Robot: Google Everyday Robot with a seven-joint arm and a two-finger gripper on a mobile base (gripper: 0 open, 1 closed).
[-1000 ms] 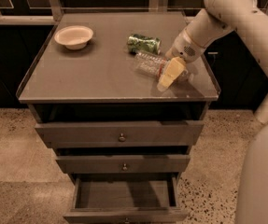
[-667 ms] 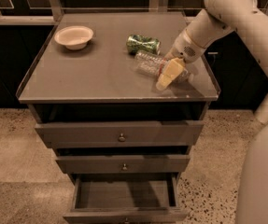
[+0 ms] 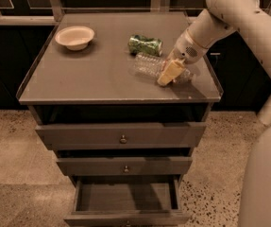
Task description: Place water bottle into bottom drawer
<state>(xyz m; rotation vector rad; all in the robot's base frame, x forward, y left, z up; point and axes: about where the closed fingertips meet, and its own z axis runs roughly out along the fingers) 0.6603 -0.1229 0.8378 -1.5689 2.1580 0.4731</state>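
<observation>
Right of centre, gripper [image 3: 171,73]: on the water bottle [image 3: 147,65] lying on the bench [image 3: 92,74]; I see no shift since a second ago.
Jaws: I cannot tell their grip.
Bottom drawer [image 3: 125,217]: open, as before.

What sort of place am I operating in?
Likely an office kitchen or break area: drawer cabinet on speckled floor, bowl and green can on top. The gripper is at the water bottle.

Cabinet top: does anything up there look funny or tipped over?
Yes. The water bottle and the green can both lie on their sides instead of standing. The tool is down at the bottle's right end.
</observation>
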